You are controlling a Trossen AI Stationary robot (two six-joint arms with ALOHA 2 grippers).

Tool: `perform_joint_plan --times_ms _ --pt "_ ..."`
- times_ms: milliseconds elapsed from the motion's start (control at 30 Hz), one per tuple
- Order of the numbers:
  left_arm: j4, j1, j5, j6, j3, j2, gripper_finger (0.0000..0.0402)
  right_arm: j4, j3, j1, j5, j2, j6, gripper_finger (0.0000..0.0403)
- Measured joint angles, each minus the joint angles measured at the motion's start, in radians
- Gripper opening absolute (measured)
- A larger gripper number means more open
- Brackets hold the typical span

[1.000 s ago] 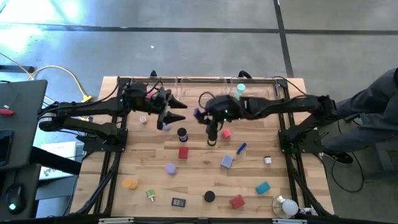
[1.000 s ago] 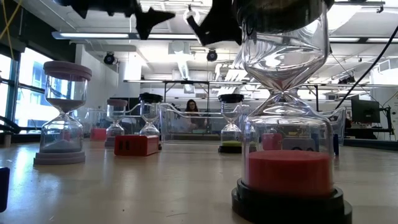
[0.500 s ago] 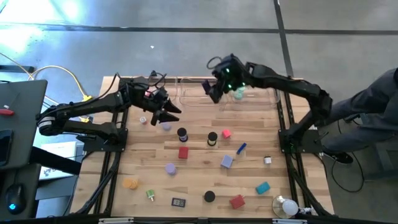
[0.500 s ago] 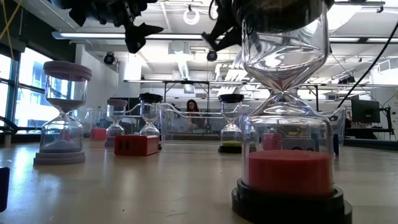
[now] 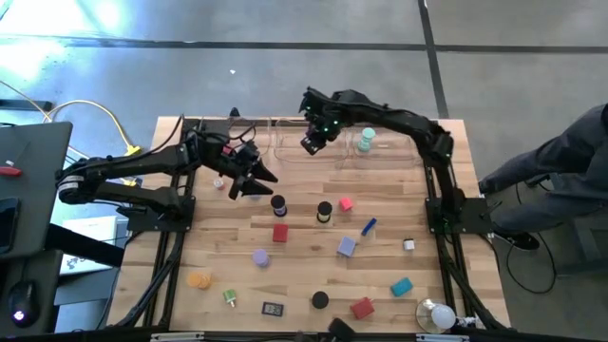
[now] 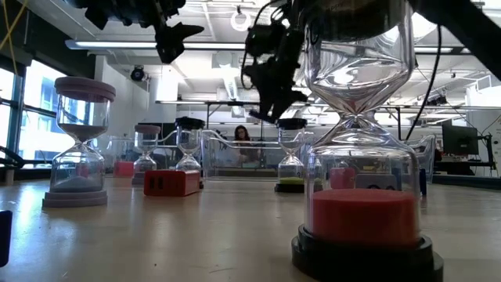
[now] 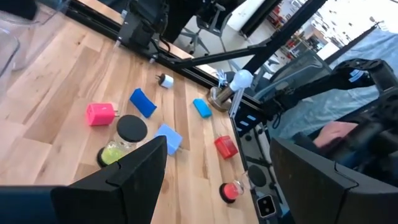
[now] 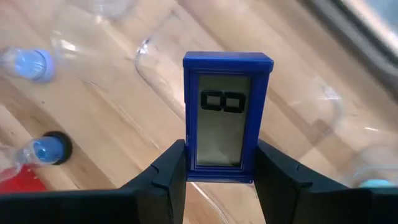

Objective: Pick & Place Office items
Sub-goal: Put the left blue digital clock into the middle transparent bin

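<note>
The right gripper (image 8: 217, 171) reaches over the far clear trays (image 5: 285, 142), clamped on an upright blue digital timer (image 8: 227, 117); the left gripper (image 5: 258, 180) hovers with fingers apart.

A robotics lab: a pale wooden bench (image 5: 294, 275) on grey concrete floor (image 5: 285, 76), exposed ceiling ducts (image 6: 227, 63), monitors (image 6: 459, 139).

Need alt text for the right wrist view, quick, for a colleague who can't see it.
The right gripper holds a blue digital timer upright between its jaws, display reading 00, above clear plastic trays on the wooden table. Blue-capped sand timers lie off to one side.
</note>
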Motion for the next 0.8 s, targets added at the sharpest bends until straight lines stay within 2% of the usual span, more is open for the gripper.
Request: perform_joint_plan --times_ms 267,533,800 --pt "0.0 -0.037 -0.001 0.0 0.0 0.0 0.0278 0.004 0.009 0.002 0.0 0.055 0.001 0.0134" --pt "0.0 -0.038 -0.013 0.0 0.0 0.0 0.0278 -0.003 0.009 -0.006 0.022 0.056 0.004 0.0137" --pt "-0.001 -0.038 -0.013 0.0 0.0 0.001 0.0278 -0.023 0.009 0.002 0.018 0.11 0.022 0.0138"
